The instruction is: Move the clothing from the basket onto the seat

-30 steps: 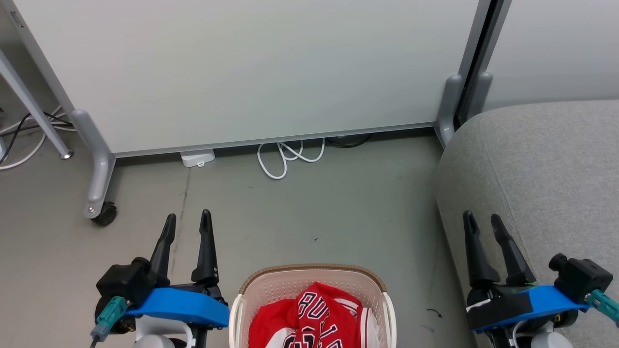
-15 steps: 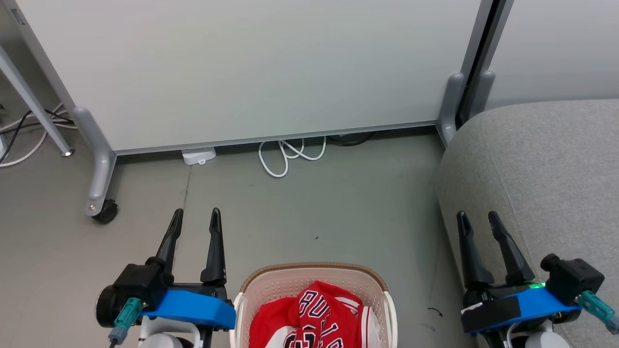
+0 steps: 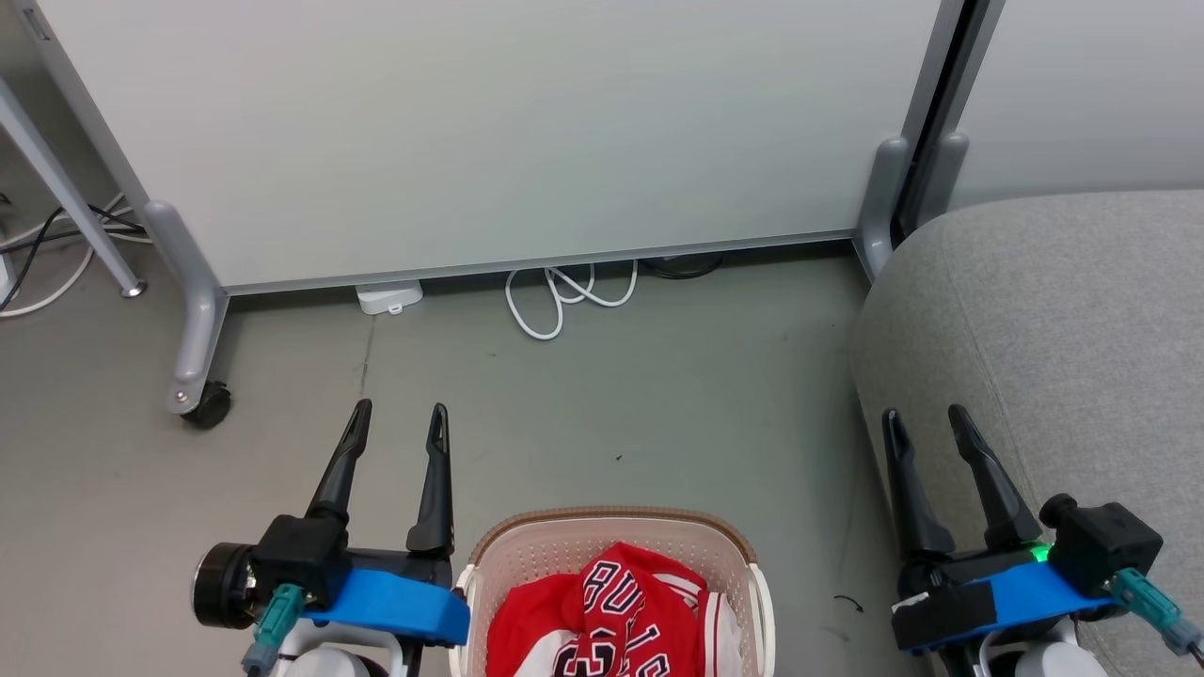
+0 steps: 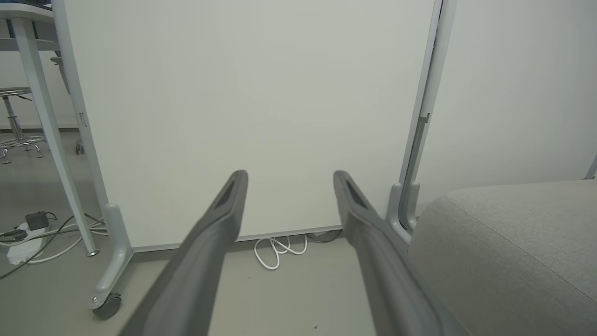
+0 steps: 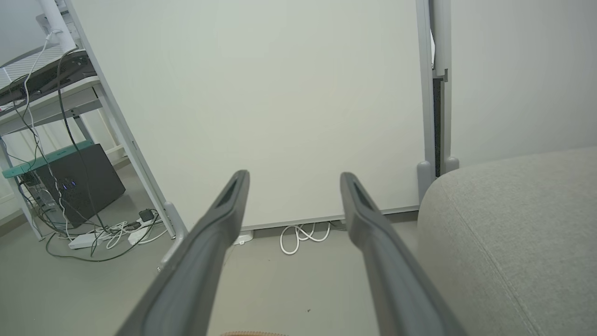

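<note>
Since the clothing lies heaped and crumpled in the basket, which stands on the floor between your two arms, you have the load central and within either arm's reach, with the seat off to the right and near. Left gripper: level beside the basket's left rim, fingers pointing forward toward the white partition, jaws wide, holding nothing. Right gripper: same forward pose, low alongside the seat's front flank, jaws wide, holding nothing; by the look of it, you have yet to dip either arm for the first garment.
</note>
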`<state>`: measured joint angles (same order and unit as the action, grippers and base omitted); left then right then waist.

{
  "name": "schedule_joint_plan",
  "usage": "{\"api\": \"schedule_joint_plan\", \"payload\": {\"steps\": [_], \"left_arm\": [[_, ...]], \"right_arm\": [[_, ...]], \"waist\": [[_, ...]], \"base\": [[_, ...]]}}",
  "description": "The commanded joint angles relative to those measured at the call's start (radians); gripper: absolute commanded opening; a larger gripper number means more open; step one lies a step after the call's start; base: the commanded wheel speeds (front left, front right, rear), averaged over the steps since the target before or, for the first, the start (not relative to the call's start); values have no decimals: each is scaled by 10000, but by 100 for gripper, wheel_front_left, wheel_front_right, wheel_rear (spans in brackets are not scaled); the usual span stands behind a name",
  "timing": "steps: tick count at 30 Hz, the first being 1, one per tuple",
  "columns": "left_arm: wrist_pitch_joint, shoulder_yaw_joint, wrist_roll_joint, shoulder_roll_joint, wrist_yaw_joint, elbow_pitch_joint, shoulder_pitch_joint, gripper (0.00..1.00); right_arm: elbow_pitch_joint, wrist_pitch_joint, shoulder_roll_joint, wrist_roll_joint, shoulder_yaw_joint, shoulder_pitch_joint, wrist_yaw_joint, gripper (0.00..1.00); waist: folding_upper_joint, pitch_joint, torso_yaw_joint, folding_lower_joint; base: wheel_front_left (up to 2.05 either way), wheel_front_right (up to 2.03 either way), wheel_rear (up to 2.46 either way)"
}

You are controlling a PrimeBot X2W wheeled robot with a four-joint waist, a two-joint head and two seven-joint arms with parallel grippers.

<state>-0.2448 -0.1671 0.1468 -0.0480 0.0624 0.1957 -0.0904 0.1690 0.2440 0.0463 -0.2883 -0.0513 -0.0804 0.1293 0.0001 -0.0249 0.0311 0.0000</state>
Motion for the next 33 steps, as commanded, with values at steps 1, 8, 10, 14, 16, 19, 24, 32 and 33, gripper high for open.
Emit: {"api": "schedule_joint_plan", "payload": {"steps": [1, 8, 10, 14, 16, 19, 24, 32, 33], "left_arm": [[-75, -21, -195, -37, -3, -55, -169, 100], [-202, -104, -598, -37, 6, -8, -189, 100], [-219, -118, -630, -38, 3, 2, -205, 100], [-219, -116, -552, -36, 22, 44, -189, 100], [-219, -107, -520, -36, 26, 52, -176, 100], [-219, -93, -493, -36, 26, 48, -142, 100], [-219, -86, -437, -36, 34, 35, -94, 100], [-219, -156, -379, -35, 47, 109, -120, 100], [-218, -192, -382, -35, 71, 142, -159, 100]], "right_arm": [[-50, 96, 63, 187, -8, -170, 23, 100], [-56, 214, 67, 615, -17, -133, 25, 100], [-54, 228, 68, 678, -30, -128, 25, 100], [-24, 224, 67, 623, -18, -128, 25, 100], [-12, 222, 67, 607, -12, -109, 24, 100], [20, 222, 67, 594, -22, -103, 24, 100], [37, 222, 67, 619, -37, -104, 25, 100], [33, 222, 67, 667, -45, -155, 24, 100], [27, 222, 67, 666, -44, -172, 25, 100]], "waist": [[-1, -11, 4, 0], [-1, -36, 38, 0], [-1, -44, 55, 0], [-1, -29, 74, 0], [-1, -16, 82, 0], [-1, 4, 87, 0], [-1, 17, 80, 0], [-1, -45, 52, 0], [-1, -63, 47, 0]], "base": [[0, 0, 0], [0, 0, 0], [0, 0, 0], [0, 0, 0], [0, 0, 0], [0, 0, 0], [0, 0, 0], [0, 0, 0], [0, 0, 0]]}}
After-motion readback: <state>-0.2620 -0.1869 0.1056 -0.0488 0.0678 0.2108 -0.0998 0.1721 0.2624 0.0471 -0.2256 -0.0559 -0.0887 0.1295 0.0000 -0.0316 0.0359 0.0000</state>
